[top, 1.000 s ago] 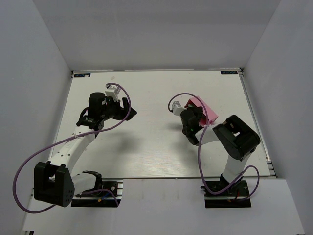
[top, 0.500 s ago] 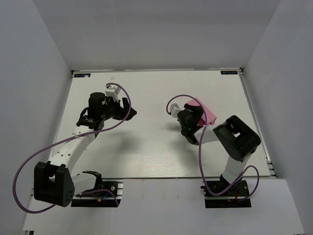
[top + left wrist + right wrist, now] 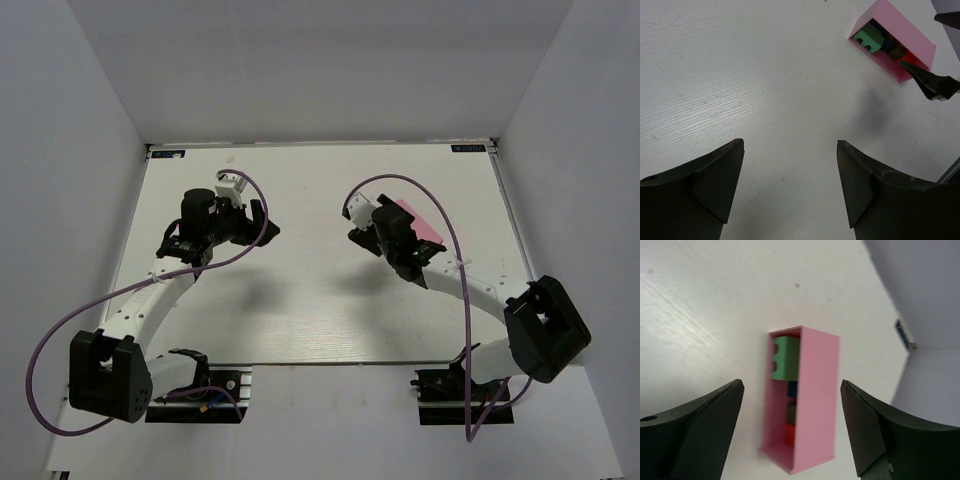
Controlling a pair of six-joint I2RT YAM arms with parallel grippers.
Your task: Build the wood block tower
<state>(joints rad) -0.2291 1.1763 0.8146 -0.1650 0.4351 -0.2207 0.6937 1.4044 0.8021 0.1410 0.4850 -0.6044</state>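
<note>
A pink box [image 3: 817, 400] lies on the white table with its open side showing. Inside it the wood blocks sit in a row: green [image 3: 785, 357], blue [image 3: 793, 389], grey [image 3: 791, 412] and red [image 3: 789, 435]. My right gripper [image 3: 792, 382] hangs open over the box, one finger on each side, touching nothing. In the top view the right gripper [image 3: 392, 228] is just left of the pink box [image 3: 425, 225]. My left gripper [image 3: 790, 142] is open over bare table at the left [image 3: 263, 222]. From there the pink box [image 3: 900, 42] lies far off.
White walls close the table in at the back and both sides. A right fingertip [image 3: 935, 82] shows next to the box in the left wrist view. Both arms' purple cables loop above the table.
The right gripper has opened wide and drawn back above the pink box. Its elbow has swung out to the right. The left arm has not moved.
</note>
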